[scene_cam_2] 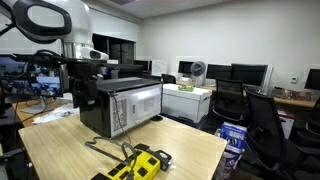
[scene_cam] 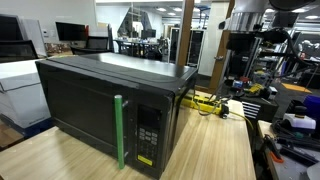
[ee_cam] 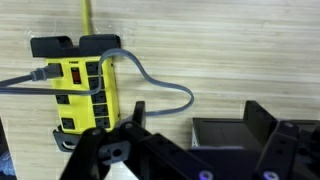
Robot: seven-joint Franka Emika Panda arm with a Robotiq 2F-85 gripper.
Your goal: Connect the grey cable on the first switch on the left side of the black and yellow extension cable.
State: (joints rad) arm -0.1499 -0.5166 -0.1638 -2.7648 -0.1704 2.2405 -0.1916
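Counting one black and yellow extension cable (ee_cam: 85, 92), lying flat on the wooden desk (ee_cam: 235, 50) at the left of the wrist view, long axis running up and down the frame, outlets in rows on its yellow face. One grey cable (ee_cam: 160, 82) shows there: a grey plug sits against the upper left row of the strip with its lead running off the left edge, and a grey loop arcs from the strip's top out to the right and back down toward the bottom; cannot tell if the plug is fully seated or if both parts are one cable. One gripper (ee_cam: 200, 120) comes in from the bottom edge just right of the strip, jaws spread wide with nothing between them. In both exterior views one black microwave (scene_cam: 105, 105) (scene_cam_2: 120, 105) with a green handle stands on the desk (scene_cam: 220, 145) (scene_cam_2: 70, 140). The strip (scene_cam: 205, 100) (scene_cam_2: 140, 165) lies near it, and one arm (scene_cam: 240, 40) (scene_cam_2: 70, 40) stands at the desk edge.
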